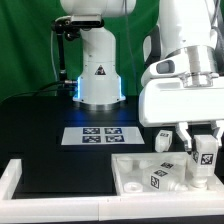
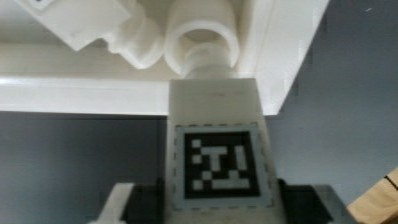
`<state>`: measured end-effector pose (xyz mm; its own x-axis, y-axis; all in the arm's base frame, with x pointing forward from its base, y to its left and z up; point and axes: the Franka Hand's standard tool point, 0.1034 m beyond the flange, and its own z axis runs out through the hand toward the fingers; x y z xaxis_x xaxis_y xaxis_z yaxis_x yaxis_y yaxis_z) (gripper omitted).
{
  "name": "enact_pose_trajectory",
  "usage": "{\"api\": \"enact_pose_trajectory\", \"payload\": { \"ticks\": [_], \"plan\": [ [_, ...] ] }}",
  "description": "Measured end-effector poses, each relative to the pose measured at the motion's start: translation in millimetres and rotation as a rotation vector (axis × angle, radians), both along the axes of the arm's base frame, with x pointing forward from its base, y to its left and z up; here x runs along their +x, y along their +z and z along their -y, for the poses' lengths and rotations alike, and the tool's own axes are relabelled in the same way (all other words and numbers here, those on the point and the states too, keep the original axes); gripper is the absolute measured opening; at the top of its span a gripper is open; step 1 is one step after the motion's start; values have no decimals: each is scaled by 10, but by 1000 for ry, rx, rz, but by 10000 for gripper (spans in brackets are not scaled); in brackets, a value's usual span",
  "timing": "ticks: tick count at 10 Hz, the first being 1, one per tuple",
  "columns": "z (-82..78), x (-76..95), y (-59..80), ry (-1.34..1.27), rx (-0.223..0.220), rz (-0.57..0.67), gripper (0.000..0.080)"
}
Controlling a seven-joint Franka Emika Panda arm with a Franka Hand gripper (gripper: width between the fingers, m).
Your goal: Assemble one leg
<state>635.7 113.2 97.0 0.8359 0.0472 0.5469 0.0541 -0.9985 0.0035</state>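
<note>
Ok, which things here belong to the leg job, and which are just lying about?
In the job:
- the leg, clamped in the gripper
- the white panel

Lying about:
- a spare leg on the panel
- a second spare leg by the panel's far edge
- the marker board
- a white rail at the exterior view's left

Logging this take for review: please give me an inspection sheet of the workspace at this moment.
Surface: black table, with the marker board lying flat on it.
Job's things: leg held over the white panel, its tag facing the wrist camera.
Clutter: other legs loose on the panel.
Grippers: tool shut on the leg.
Cables: dark cable beside the arm base.
Surroundings: green curtain behind.
</note>
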Motion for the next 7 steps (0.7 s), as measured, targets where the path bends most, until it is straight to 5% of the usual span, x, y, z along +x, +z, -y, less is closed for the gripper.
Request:
{"api": "enact_pose_trajectory", "payload": {
  "ticks": [7],
  "plan": [
    [2, -44, -68, 6, -6, -11, 287]
  ]
}}
